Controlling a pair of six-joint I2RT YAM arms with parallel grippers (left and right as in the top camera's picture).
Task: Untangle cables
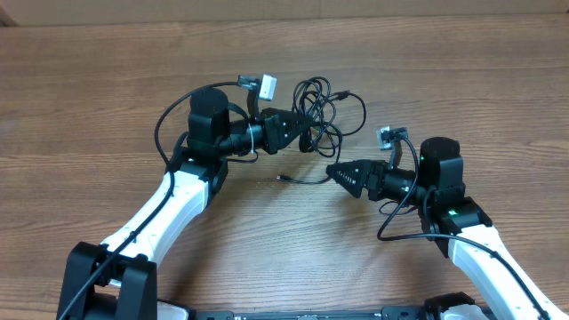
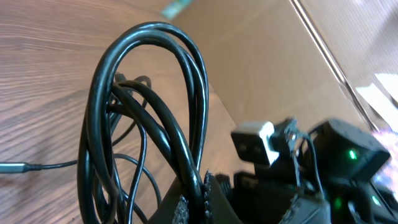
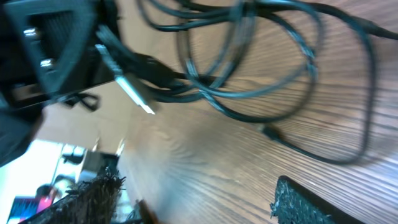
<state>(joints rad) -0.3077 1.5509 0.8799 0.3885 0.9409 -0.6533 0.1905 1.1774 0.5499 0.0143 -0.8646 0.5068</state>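
My left fingers (image 2: 211, 202) are clamped shut on a loop of the cables (image 1: 324, 116), tangled in the air above the worktop (image 1: 107, 89) just ahead, while my right fingers (image 3: 311, 202) gape wide and empty, so a one-sided pull could cinch the knot tighter.

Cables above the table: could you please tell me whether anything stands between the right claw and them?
Nothing visible does. Only empty air lies between the open right claw and the cables; one loose strand lies just before its tips. The left claw is shut on them.
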